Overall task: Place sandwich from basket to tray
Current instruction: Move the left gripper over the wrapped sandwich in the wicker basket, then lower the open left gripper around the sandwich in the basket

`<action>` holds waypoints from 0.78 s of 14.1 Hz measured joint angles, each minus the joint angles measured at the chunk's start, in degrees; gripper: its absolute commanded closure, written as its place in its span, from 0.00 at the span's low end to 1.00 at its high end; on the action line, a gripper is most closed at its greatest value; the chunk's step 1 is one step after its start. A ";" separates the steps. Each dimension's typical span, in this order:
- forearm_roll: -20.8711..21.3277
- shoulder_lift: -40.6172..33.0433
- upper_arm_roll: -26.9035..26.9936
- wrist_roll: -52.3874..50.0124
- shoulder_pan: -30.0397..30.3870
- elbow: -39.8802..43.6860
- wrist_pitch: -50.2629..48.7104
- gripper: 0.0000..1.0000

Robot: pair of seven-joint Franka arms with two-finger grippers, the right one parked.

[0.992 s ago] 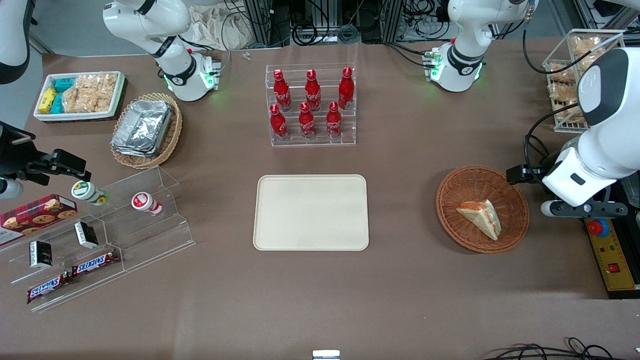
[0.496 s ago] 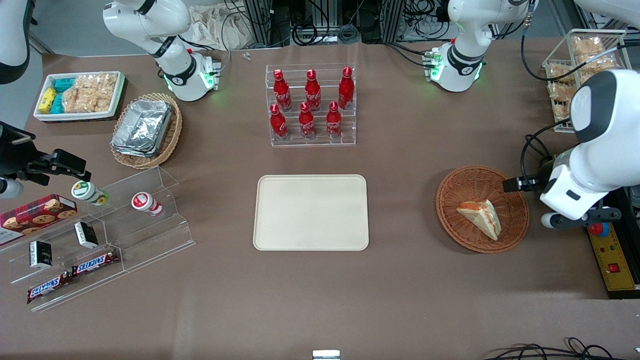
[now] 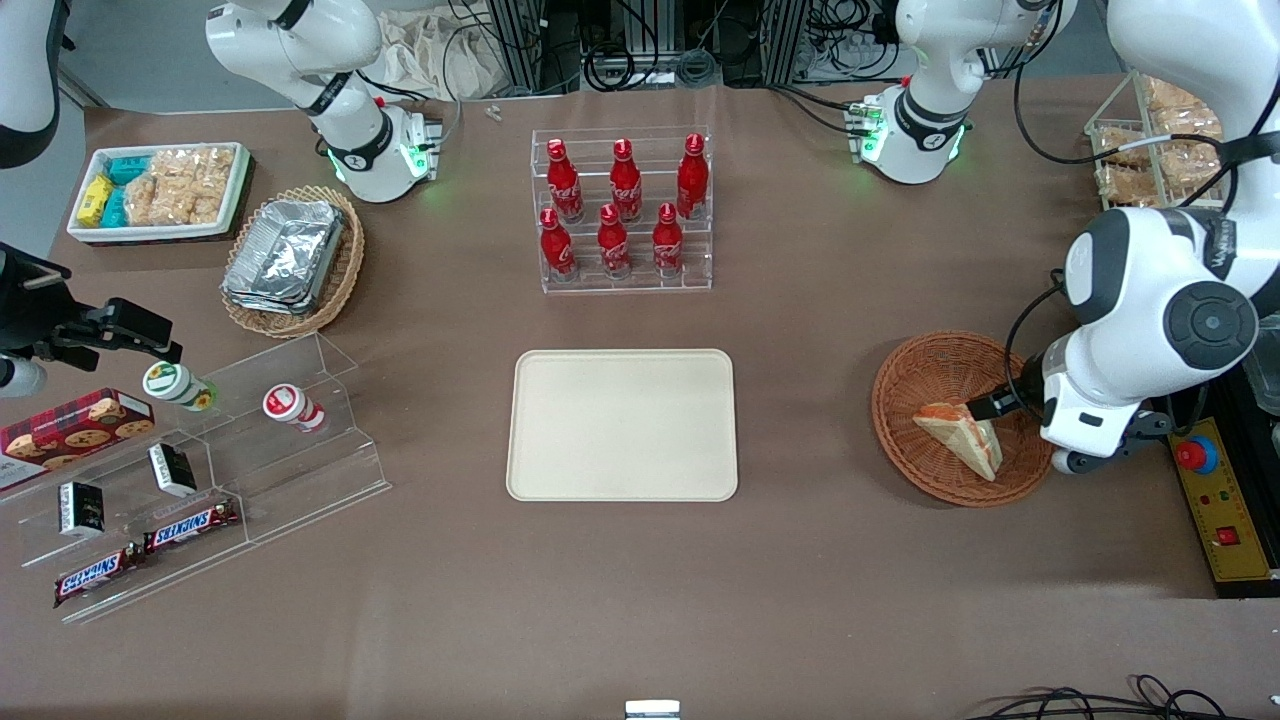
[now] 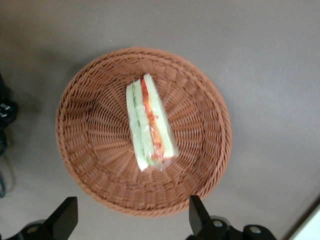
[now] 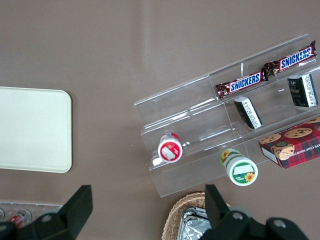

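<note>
Now, in the front view, the sandwich (image 3: 962,436) lies in the basket (image 3: 930,365), toward the working arm's end of the table. The tray (image 3: 622,424) stands well apart from the basket, toward the middle, with nothing on it. The left arm hangs over the basket edge that faces away from the tray, and a dark part of the gripper (image 3: 985,408) reaches to the sandwich. Most of the gripper is covered by the white wrist, so this view does not tell how its fingers stand, or whether they touch the bread.

In the left wrist view the answer is clearer. The gripper (image 4: 131,220) is wide open and holds nothing: only two dark fingers (image 4: 65,216) show, cut off by the picture edge, over the basket (image 4: 80,100) rim. The sandwich (image 4: 150,121) rests on edge near the basket middle, filling layers up. Its long axis points about along the line from the gripper, so I judge the jaws would close across its thin sides. The fingertips can be seen.

In the right wrist view only a part of the tray (image 5: 32,129) appears.
</note>
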 measured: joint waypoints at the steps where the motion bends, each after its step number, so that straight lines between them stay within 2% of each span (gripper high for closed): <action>1: 0.00 0.02 0.06 -1.84 0.00 -1.13 1.87 0.00; 4: 0.00 0.10 0.19 -6.25 0.00 -5.36 7.52 0.00; 11: 0.00 1.58 2.31 -7.41 0.05 -12.14 18.50 0.00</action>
